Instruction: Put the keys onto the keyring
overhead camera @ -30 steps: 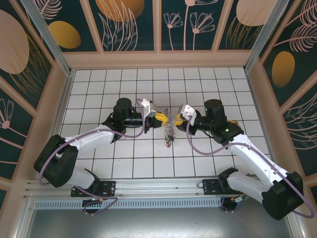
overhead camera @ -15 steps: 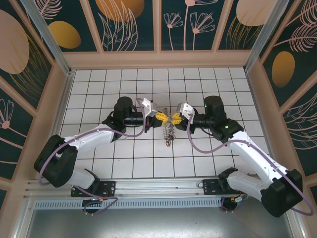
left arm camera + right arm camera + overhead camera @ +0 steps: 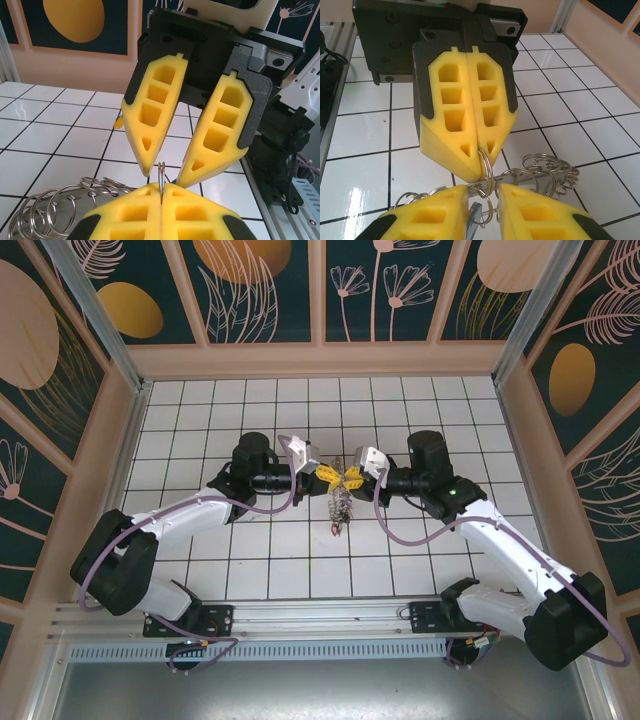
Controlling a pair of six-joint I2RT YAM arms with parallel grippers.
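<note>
Well, both arms meet tip to tip above the middle of the tiled table [image 3: 250, 570].

- Left gripper [image 3: 161, 189]: clenched, pads flat together, with a thin wire loop pinched edge-on at the very tip. I take that loop for the keyring [image 3: 161, 171], though it could be one of its smaller split rings; cannot tell.
- Right gripper [image 3: 482, 194]: jaws partly apart, one finger either side of the same loop, apparently not squeezing it. A pale sliver of metal sits in the gap. Whether it is a key, I cannot tell.
- The keys [image 3: 340, 510] hang as a dark bundle just below the two grippers, off the tiles. A fan of small split rings [image 3: 50, 216] trails beside the pinch.

Step in hand, as I judge it: threading. One claw steadies the ring while the other lines up on it.

Next move calls for fine work: find the split in the wire, keep the loop from twisting, and slide along the coil without dragging it out of the left pads. The ring is thin and springy, so it would slip easily.
</note>
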